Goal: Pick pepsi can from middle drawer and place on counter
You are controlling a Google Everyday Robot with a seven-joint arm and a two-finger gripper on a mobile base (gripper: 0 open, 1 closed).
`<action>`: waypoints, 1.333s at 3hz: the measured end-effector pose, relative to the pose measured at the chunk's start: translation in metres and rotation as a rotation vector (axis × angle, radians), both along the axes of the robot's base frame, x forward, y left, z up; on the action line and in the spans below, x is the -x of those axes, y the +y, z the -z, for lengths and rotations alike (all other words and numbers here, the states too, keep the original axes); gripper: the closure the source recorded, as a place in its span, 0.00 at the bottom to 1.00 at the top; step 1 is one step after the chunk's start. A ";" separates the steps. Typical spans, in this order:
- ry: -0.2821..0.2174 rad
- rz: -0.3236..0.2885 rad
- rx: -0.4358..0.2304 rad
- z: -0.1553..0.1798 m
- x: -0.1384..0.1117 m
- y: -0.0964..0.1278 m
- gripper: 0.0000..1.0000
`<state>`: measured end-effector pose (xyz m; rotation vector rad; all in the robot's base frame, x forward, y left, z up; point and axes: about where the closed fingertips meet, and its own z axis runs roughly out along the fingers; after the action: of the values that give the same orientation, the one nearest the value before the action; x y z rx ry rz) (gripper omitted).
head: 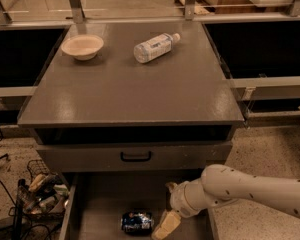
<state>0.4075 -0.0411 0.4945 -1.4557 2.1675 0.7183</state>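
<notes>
Down in the middle drawer [105, 204], just right of the pepsi can [136, 222], we see the hand [163, 209] reaching in from the right. Its two tan fingers [166, 225] stand apart with nothing between them, so we read it as open and empty. The nearer finger comes almost against the can's right end; we cannot tell whether they touch.

The can lies on its side on the drawer floor, with its long axis running left to right, so one metal end faces the hand. We judge that this is what the coming move turns on. The hand meets the can end-on, and it must shift left over the can to close across the round body.

Beyond the can and above it sits the shut drawer front [90, 159] with its black handle. Higher up is the counter [130, 94], the place where the can must go.
</notes>
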 end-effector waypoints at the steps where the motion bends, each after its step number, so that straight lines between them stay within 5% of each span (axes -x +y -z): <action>1: 0.013 -0.008 -0.049 0.010 -0.013 0.018 0.00; 4: -0.010 -0.012 -0.069 0.015 -0.001 0.026 0.00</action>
<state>0.4089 -0.0153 0.4793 -1.4348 2.1067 0.7806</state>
